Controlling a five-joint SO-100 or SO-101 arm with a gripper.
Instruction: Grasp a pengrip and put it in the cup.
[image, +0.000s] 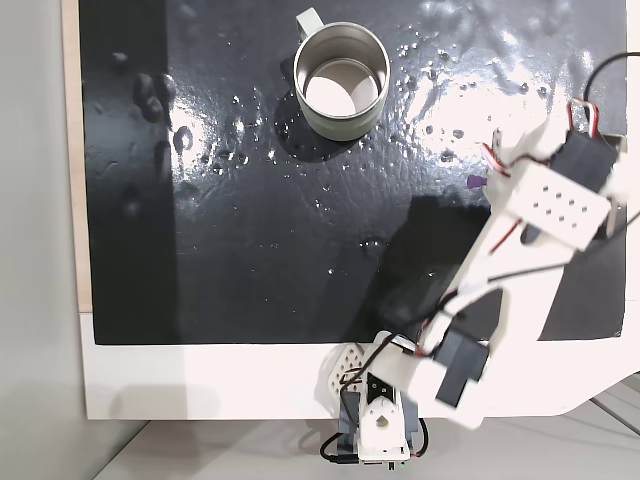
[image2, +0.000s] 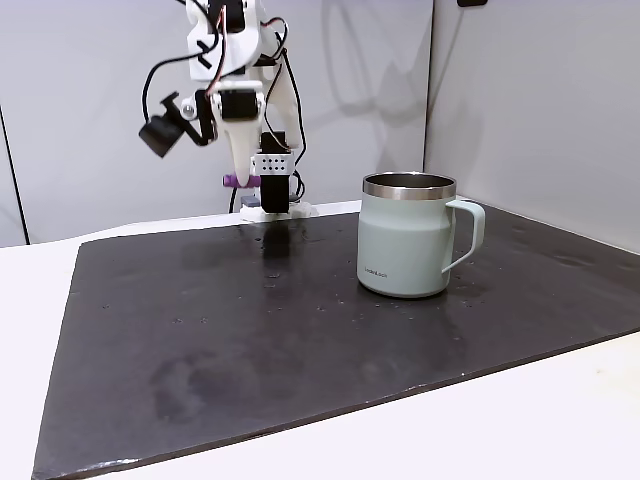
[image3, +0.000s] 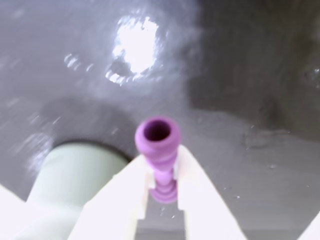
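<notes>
Purple and ribbed, the small soft pengrip (image3: 159, 160) sits clamped between your arm's white jaws (image3: 161, 172), its flared open end sticking out past the tips, and in a fixed view (image2: 231, 181) you can see it held well above the black glossy mat (image2: 300, 330). Your pale grey-green mug with the shiny metal rim (image: 341, 82) stands upright on that mat, well apart from the jaws (image: 480, 184).

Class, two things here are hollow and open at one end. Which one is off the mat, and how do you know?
The purple pengrip: it is clamped between the gripper fingers, held in the air. The mug stands upright on the black mat.
</notes>
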